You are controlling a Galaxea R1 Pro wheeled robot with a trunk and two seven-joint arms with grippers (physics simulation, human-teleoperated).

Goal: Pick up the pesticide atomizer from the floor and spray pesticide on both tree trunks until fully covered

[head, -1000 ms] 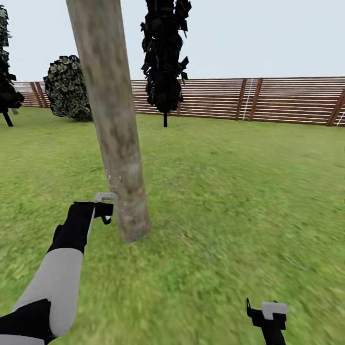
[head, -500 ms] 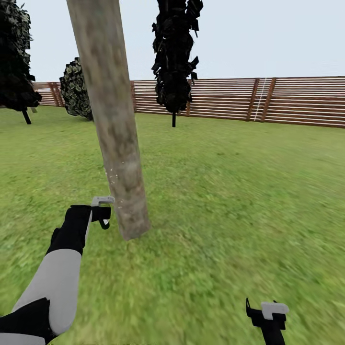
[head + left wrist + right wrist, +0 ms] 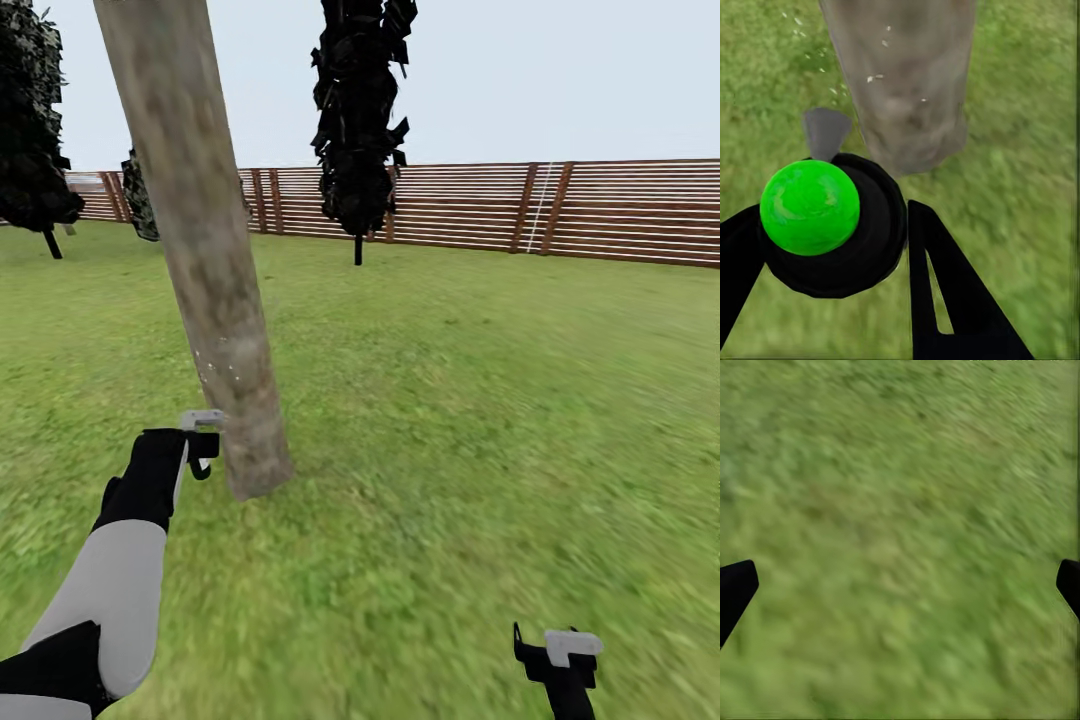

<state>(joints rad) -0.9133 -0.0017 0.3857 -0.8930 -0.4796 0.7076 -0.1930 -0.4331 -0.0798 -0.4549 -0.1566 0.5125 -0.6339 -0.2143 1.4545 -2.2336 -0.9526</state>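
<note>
The pesticide atomizer (image 3: 825, 217) sat clamped in the left gripper (image 3: 200, 440), just beside the tree trunk (image 3: 215, 320), where a few white pesticide (image 3: 874, 77) specks showed. Spraying seemed underway; more coverage was probably needed. The right gripper (image 3: 560, 655) hung spread, empty, over grass (image 3: 480, 420).

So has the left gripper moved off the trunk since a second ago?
No. The left gripper, shut on the atomizer, still sits beside the tree trunk, near its base; only the camera shifted.
</note>
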